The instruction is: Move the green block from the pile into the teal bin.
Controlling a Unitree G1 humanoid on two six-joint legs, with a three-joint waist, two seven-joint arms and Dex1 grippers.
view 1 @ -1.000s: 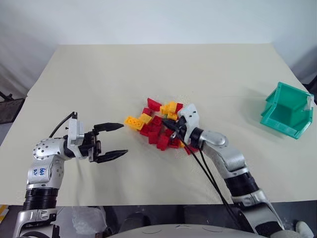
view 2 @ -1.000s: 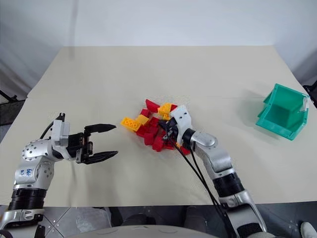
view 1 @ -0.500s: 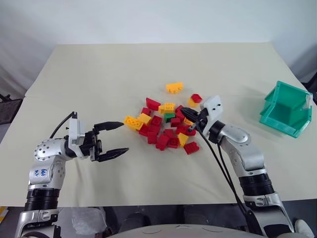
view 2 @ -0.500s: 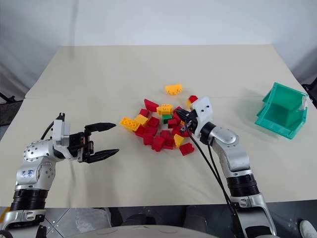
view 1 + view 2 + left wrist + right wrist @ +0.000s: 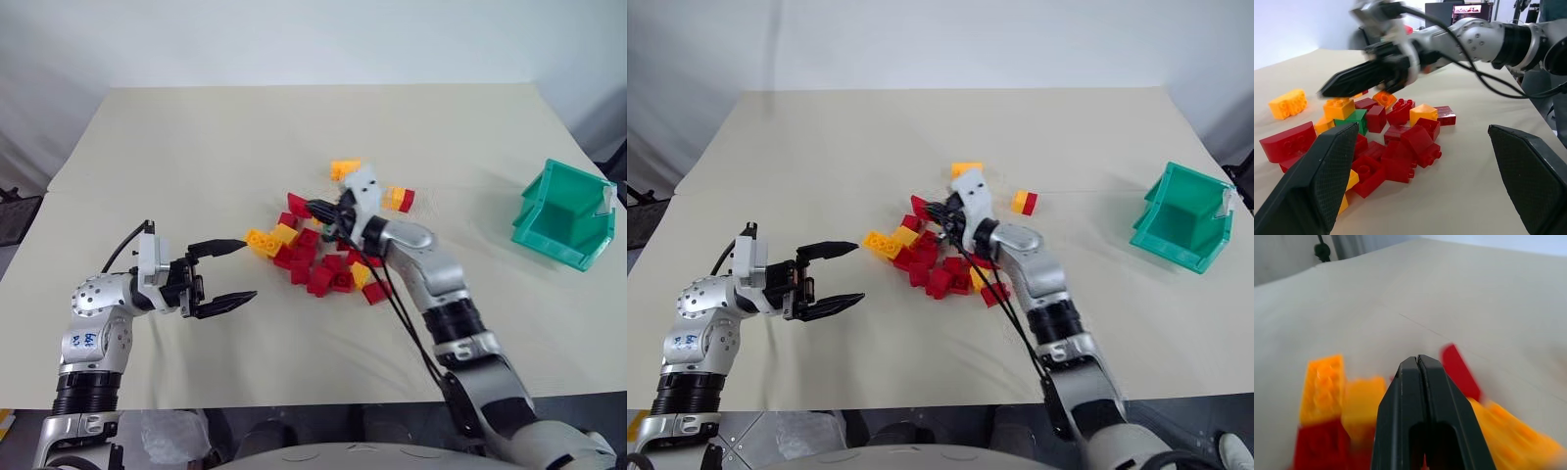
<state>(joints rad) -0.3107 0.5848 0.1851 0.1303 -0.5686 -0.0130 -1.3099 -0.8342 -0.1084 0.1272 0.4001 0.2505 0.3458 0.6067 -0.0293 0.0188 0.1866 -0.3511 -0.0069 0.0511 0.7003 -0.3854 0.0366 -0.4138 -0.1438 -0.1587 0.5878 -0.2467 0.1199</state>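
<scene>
You see a dark-green studded plastic brick (image 5: 1353, 120) among red and yellow-orange studded bricks (image 5: 318, 262), a teal plastic bin (image 5: 566, 216) far right, on a beige surface (image 5: 196, 157).

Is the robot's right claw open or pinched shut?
Shut. The right gripper has its two black fingers pressed flat together with nothing between them, above the pile of bricks.

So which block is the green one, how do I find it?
Look at the pile of toy bricks in the middle of the cream table, far from the teal bin. The green block sits among them under the right hand. Every other brick is red or yellow-orange.
</scene>
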